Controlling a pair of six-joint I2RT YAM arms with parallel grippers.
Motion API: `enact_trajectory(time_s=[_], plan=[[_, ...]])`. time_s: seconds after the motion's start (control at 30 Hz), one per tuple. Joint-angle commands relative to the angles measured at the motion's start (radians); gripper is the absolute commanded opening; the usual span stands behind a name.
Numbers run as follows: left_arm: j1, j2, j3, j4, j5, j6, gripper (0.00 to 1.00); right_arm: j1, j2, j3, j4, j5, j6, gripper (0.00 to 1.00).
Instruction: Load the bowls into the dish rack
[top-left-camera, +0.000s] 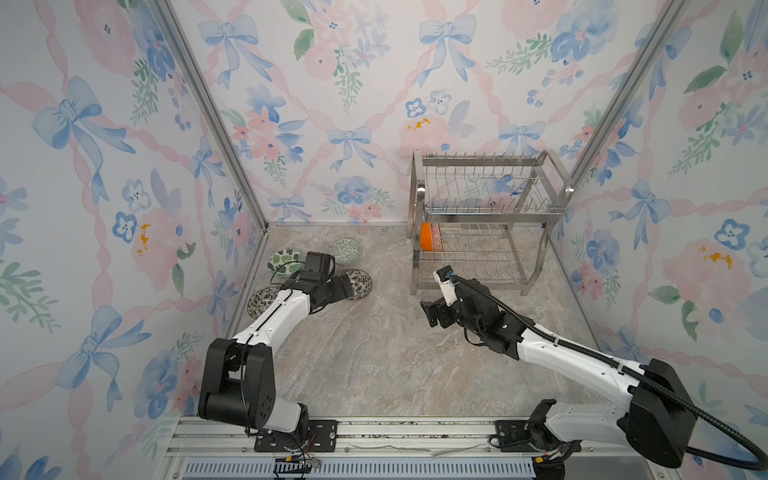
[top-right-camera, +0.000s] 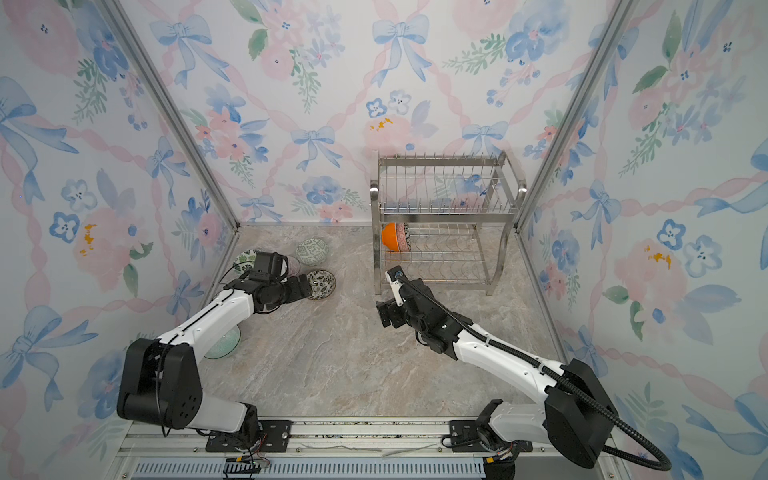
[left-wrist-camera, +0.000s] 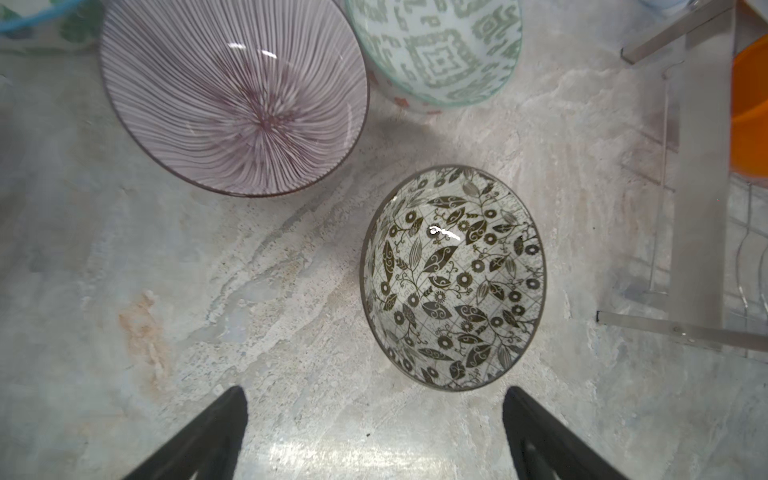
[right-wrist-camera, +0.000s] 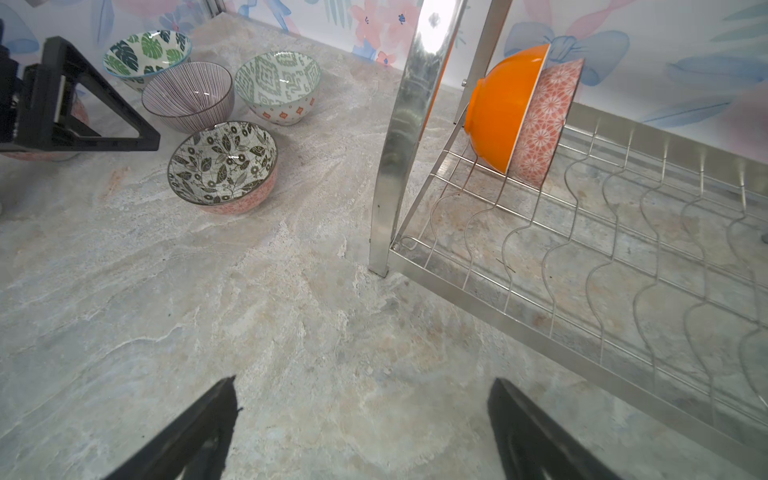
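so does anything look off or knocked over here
Nothing stands out. The orange bowl and a pink patterned bowl stand on edge in the dish rack's lower tier; the dark-leaf bowl, purple-lined bowl and green geometric bowl sit upright on the table, none visibly cracked.

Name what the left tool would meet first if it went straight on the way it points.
Probably the dark-leaf bowl, just ahead of the left tool; depth is unclear.

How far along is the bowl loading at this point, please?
Done: the orange bowl and red-patterned bowl stand in the rack, lower tier. In hand: nothing; the right gripper is open, and the open left gripper hangs by the dark-leaf bowl. Left: that one plus the striped, geometric and green-leaf bowls, and two more beside the left arm, on the table.
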Motion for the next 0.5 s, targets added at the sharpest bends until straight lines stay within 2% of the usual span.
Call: enact_trajectory(time_s=[0.0, 0.13, 0.47], plan=[[0.011, 0.053, 0.048, 0.034, 0.063, -0.028, 0.95, 0.027, 0.004, 0.053, -0.037, 0.088, -0.035, 0.97], [0.01, 0.1, 0.055, 0.068, 0.058, -0.027, 0.86, 0.066, 0.012, 0.078, -0.052, 0.147, -0.068, 0.97], [0.02, 0.141, 0.047, 0.088, 0.027, 0.002, 0.68, 0.116, 0.076, 0.113, -0.002, 0.159, -0.107, 0.96]])
